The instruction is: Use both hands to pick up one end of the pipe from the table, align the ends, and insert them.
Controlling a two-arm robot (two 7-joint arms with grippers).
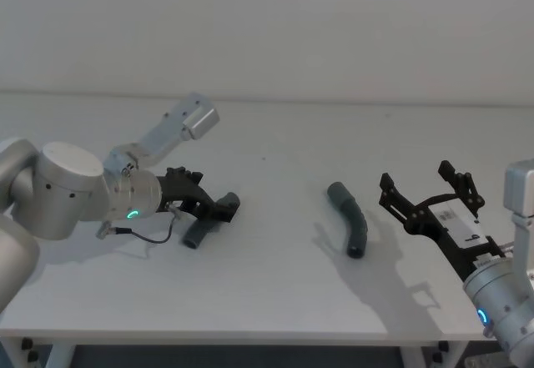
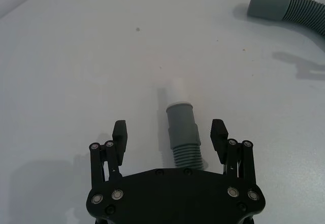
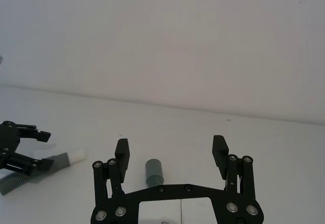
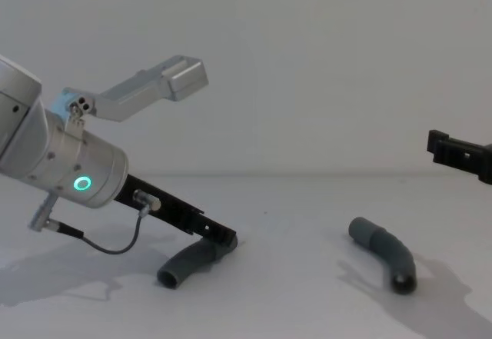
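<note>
Left gripper (image 2: 169, 127): reaches low over the table (image 1: 275, 151) on the robot's left; straddles the near pipe piece with jaws wide open, a gap showing on either side; grips nothing.
Left pipe piece (image 2: 182, 132): lies flat on the table between the left fingers (image 2: 120, 132); points its white tip (image 2: 176, 89) away from the wrist and its dark hollow mouth toward the robot in the head view.
Right pipe piece (image 1: 349, 218): lies on the table right of centre, well apart from the left piece; turns its smooth cuff (image 2: 269, 4) toward the far side and its bent mouth toward the robot.
Right gripper (image 1: 420, 183): hovers above the table on the robot's right, near the right piece but clear of it; holds its jaws fully apart and carries nothing.
Right wrist view: looks past the open fingers (image 3: 122, 150) at the right piece end-on, with the left gripper and the white tip farther off.
</note>
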